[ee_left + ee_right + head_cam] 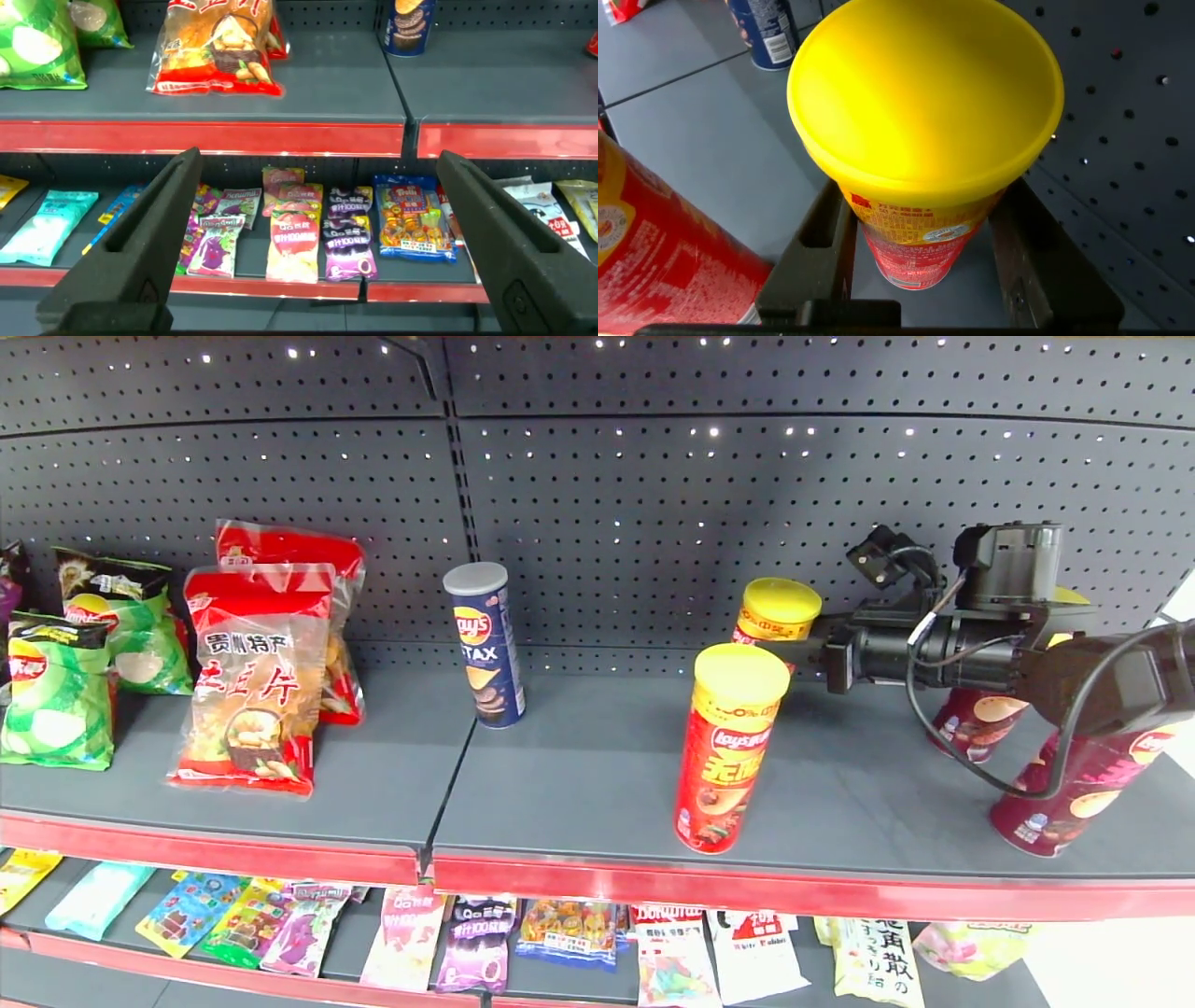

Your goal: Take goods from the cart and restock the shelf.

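A red chip can with a yellow lid [775, 609] [924, 103] stands at the back of the grey shelf [579, 756], close to the pegboard. My right gripper [822, 658] [920, 252] reaches in from the right and is shut on this can's body just under the lid, one finger [827, 247] on each side. A second red can with a yellow lid [733, 747] [663, 261] stands in front of it, near the shelf's red front edge. My left gripper [308, 243] hangs open and holds nothing, in front of the lower shelf.
A blue chip can [485, 644] stands mid-shelf. Red snack bags [252, 681] and green chip bags [56, 691] fill the left. Two maroon cans [1074, 784] sit under my right arm. Candy bags [299, 233] line the lower shelf. Bare shelf lies between the blue and red cans.
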